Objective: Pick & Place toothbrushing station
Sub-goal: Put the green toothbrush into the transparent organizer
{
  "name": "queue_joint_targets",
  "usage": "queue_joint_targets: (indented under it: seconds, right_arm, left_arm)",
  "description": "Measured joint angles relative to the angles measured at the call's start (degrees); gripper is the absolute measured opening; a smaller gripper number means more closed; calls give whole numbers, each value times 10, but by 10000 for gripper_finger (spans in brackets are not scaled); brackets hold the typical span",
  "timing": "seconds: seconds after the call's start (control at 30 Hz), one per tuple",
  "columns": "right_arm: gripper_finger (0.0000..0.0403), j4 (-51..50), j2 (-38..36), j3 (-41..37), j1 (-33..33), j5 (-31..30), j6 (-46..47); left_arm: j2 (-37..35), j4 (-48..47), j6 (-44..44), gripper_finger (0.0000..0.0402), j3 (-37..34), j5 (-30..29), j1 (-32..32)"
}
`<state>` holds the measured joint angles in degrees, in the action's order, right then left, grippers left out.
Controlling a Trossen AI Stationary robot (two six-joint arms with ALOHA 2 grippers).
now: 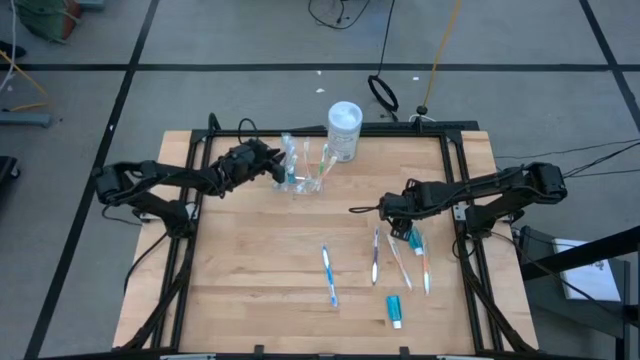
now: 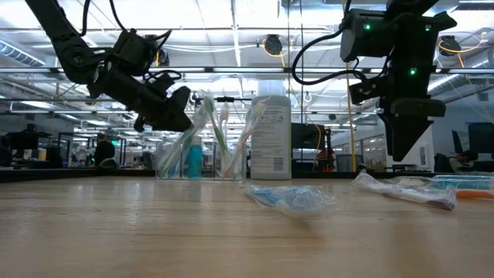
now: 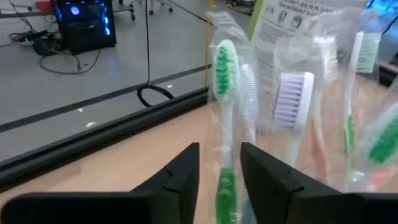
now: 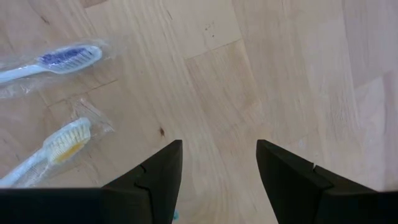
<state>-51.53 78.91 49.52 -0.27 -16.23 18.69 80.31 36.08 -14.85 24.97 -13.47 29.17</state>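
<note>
Standing upright near the far edge of the tabletop (image 1: pixel 250 260), the station (image 1: pixel 303 180) is a clear holder with its compartments open upward; its long axis, from above, runs left to right. Wrapped toothbrushes lean out of it, heads up, among them a green brush (image 3: pixel 224 93) and a white brush (image 3: pixel 292 96). A white tub (image 1: pixel 344 130) stands just beside it, on the far right side.

Loose wrapped brushes lie on the nearer half of the tabletop: a blue brush (image 1: pixel 329 275) near the middle, and several more with a small blue tube (image 1: pixel 395 310) toward the right.

The left gripper (image 1: pixel 270 165) is at the station's left end. Its jaws are partly open around the green brush's handle, very close on each side; I cannot tell whether they already pinch it.

The right gripper (image 1: pixel 392 212) hovers over bare wood near the loose brushes, its jaws partly open and holding nothing.
</note>
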Motion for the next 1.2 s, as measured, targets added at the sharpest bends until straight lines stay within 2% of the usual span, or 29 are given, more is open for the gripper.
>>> queue_joint_targets:
  seconds: [0.23, 0.3, 0.53, 0.73, 0.83, 1.2]
  right_arm:
    - [196, 0, 0, 0, 0, 0, -6]
    - [196, 0, 0, 0, 0, 0, -6]
    - [196, 1, 0, 0, 0, 0, 0]
    - [196, 18, 0, 0, 0, 0, -2]
    - [196, 43, 0, 0, 0, 0, -6]
    - [196, 115, 0, 0, 0, 0, -29]
  left_arm:
    - [-13, 1, -14, 19, 0, 32, -13]
    - [-16, -1, -16, 10, 0, 33, -18]
    - [-31, -52, -21, 47, 0, 15, -23]
    - [-33, -117, -25, 16, 1, -1, -27]
    - [-33, -114, -6, 9, 1, -3, -35]
    - [-32, -100, 68, 109, 0, -3, -49]
